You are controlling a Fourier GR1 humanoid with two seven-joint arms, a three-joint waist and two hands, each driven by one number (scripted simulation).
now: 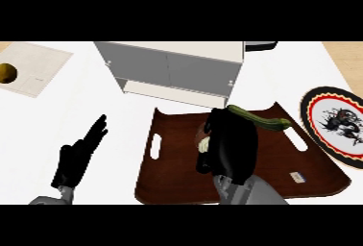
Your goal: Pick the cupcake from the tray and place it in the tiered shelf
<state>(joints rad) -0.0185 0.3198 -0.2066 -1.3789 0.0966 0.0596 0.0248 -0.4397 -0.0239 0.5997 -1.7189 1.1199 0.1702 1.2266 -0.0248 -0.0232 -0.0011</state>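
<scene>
A dark brown tray (177,163) with cut-out handles lies on the white counter. My right hand (230,144) is over the tray's middle, fingers curled downward round the cupcake (204,143), of which only a pale sliver shows at the hand's left edge. The tiered shelf (177,69), grey and cream with an open lower level, stands just beyond the tray. My left hand (78,156) rests open at the lower left, fingers pointing up and away, off the tray.
A green zucchini (261,119) lies on the tray's far right, right behind my right hand. A patterned plate (339,125) sits at the right edge. A beige board (32,67) with a yellowish item (7,73) is far left. A small tag (297,177) lies on the tray.
</scene>
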